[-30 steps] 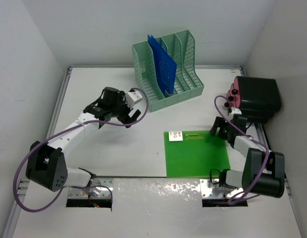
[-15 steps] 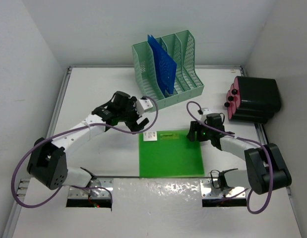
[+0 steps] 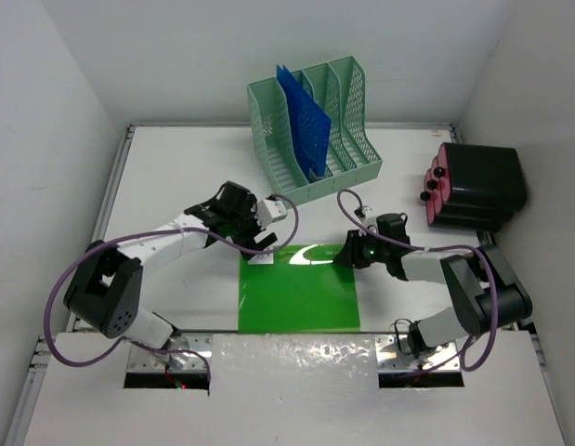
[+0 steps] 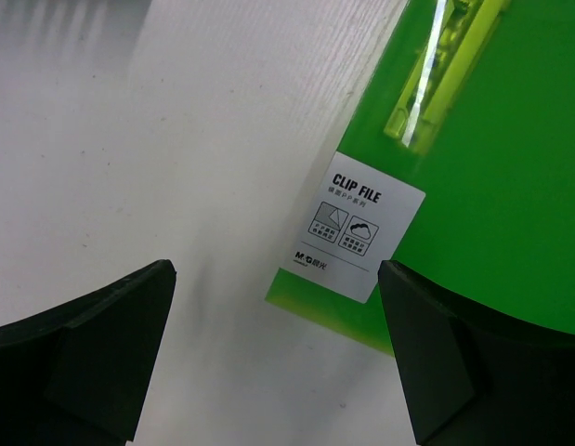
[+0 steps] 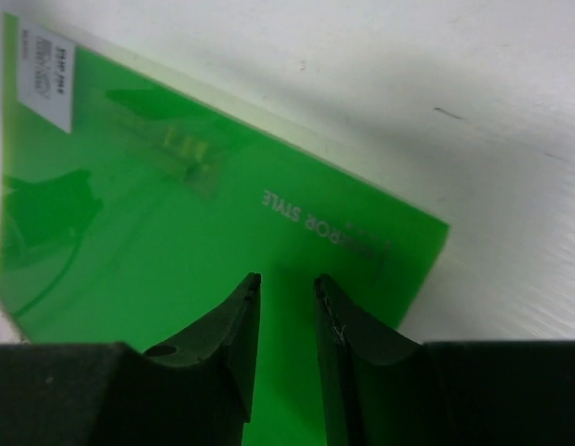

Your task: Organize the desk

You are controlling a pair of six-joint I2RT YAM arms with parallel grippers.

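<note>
Desk point(image 3: 176, 167) bare left of folder point(image 3: 296, 297); left pincer point(image 4: 278, 353) wide over corner; right pincer point(image 5: 285, 311) narrow

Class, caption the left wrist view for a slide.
Left gripper, jaws open, above the labelled corner of the green clip file on the desk.

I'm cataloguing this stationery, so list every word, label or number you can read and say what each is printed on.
"CLIP FILE": white sticker at a corner of the green folder.
"...ROR STYLE": pale lettering on the folder's cover; the leading letters are unclear.
Small print and logo lower on the sticker: too small to read.
The sticker in the right wrist view: blurred, unreadable.
</note>
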